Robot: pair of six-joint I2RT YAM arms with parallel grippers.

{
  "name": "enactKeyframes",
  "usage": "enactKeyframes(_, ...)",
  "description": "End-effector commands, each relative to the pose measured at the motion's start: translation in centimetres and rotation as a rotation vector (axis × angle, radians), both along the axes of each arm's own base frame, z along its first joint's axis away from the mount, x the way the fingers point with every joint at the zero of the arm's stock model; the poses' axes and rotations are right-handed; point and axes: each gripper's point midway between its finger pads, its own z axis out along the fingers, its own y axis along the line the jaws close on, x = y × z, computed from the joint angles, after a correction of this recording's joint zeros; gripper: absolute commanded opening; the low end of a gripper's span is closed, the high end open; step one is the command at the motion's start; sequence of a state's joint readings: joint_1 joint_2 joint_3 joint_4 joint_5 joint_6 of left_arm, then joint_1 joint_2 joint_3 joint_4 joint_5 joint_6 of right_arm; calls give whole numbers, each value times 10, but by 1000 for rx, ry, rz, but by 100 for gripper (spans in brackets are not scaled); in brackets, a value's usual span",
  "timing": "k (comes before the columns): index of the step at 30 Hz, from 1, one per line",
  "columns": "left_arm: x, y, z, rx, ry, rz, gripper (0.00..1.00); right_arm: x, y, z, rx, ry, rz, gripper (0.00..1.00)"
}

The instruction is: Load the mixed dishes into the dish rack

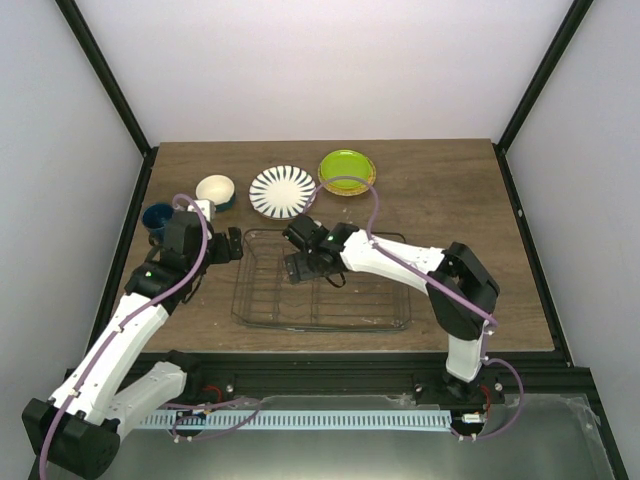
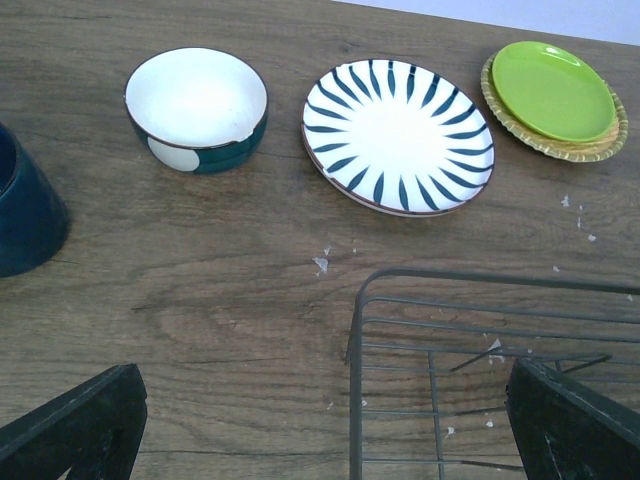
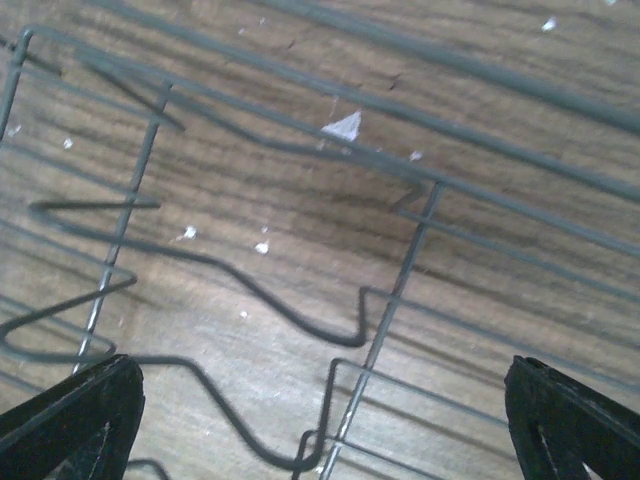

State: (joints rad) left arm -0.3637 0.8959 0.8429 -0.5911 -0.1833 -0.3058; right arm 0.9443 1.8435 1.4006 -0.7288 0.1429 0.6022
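The dish rack [image 1: 320, 327] is a low wire basket at the table's middle. Behind it lie the cream bowl with blue base [image 1: 215, 190], the striped white plate [image 1: 282, 191] and the lime-green plate [image 1: 347, 171]. The dark blue mug [image 1: 157, 217] stands at the far left. My left gripper [image 1: 232, 245] is open and empty at the rack's far left corner [image 2: 400, 290]. Its wrist view shows the bowl [image 2: 197, 108], striped plate [image 2: 398, 135], green plate [image 2: 553, 95] and mug [image 2: 25, 205]. My right gripper [image 1: 298, 269] is open and empty, low over the rack's wires [image 3: 400, 290].
The wooden table [image 1: 450, 200] ends at black frame posts and white walls on the left, right and back. Small white specks [image 2: 320, 263] lie on the wood. Purple cables loop above both arms.
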Motion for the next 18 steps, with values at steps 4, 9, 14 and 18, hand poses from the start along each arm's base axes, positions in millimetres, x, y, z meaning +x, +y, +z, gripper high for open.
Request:
enactKeyframes(4, 2, 1, -1, 16, -11, 1, 100, 37, -14, 16, 12, -76, -57, 100)
enactKeyframes(9, 2, 1, -3, 17, -4, 0, 100, 53, -36, 12, -10, -87, -90, 100)
enactKeyframes(14, 3, 1, -4, 20, 0, 3, 100, 66, -48, 12, -12, -104, -103, 100)
enactKeyframes(18, 5, 0, -5, 21, 4, 2, 100, 77, -47, 14, -11, -121, -103, 100)
